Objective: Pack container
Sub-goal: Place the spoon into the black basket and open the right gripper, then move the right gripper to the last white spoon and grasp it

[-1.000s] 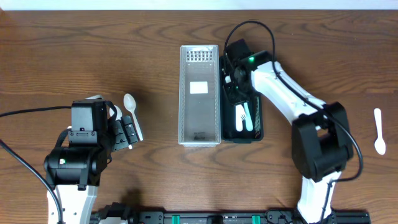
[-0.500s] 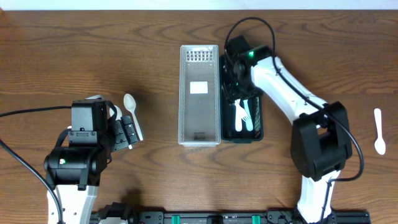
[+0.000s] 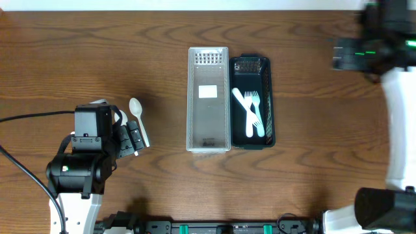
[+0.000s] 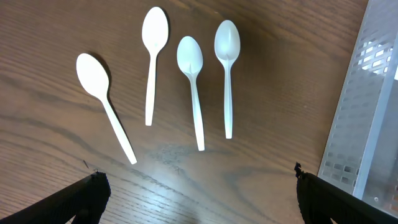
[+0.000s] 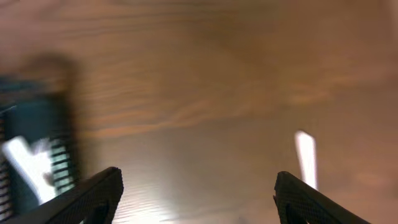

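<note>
Right arm clear of the tray, forks delivered; left arm idle over the spoons.
Since half a second ago the right end effector (image 5: 199, 202) has left the black slotted plastic tray (image 3: 267, 78) and swung to its 2 o'clock, fingers spread and empty, view motion-blurred. White plastic forks (image 3: 250, 116) lie crossed in that tray, which sits at 3 o'clock of the clear rectangular plastic container (image 3: 193, 97). Judgement: drop finished, and the next pick is likely the pale blurred utensil (image 5: 305, 158) on the wooden worktop (image 3: 97, 45). Left end effector (image 4: 199, 193) is spread, holding nothing, over four white plastic spoons (image 4: 193, 87) at the container's 9 o'clock.
</note>
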{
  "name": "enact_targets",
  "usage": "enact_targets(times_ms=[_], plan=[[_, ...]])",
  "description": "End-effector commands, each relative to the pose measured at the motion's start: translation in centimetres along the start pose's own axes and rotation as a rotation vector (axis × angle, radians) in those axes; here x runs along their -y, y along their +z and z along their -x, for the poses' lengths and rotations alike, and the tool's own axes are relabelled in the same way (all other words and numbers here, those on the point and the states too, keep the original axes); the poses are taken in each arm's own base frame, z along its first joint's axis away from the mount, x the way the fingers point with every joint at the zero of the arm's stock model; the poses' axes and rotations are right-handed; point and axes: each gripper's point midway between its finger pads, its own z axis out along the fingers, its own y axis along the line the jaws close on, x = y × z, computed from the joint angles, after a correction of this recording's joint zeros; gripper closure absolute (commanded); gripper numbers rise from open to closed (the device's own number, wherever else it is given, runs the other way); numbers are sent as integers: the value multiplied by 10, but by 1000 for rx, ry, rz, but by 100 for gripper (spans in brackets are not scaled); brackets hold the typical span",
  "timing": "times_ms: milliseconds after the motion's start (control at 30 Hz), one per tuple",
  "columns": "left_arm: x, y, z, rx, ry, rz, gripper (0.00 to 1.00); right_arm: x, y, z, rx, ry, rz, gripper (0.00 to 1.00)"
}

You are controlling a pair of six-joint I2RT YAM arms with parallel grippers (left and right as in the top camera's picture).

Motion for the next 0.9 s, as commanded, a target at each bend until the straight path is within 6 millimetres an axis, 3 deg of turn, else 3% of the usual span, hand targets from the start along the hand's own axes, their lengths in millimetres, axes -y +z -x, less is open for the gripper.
enact_targets(times_ms=[0, 267, 400, 500, 667, 867], plan=[[1, -4, 4, 11, -1, -5, 2, 54, 9, -9, -45, 59, -36, 19], [1, -4, 4, 11, -1, -5, 2, 161, 30, -36, -95, 191, -160, 18], [1, -4, 4, 11, -1, -5, 2, 198, 54, -63, -110, 201, -157, 18], [1, -4, 4, 11, -1, -5, 2, 215, 77, -99, -175, 140, -142, 18], [1, -4, 4, 11, -1, -5, 2, 225, 119, -159, -266, 57, -84, 19], [1, -4, 4, 11, -1, -5, 2, 220, 156, -179, -291, -29, -2, 19]])
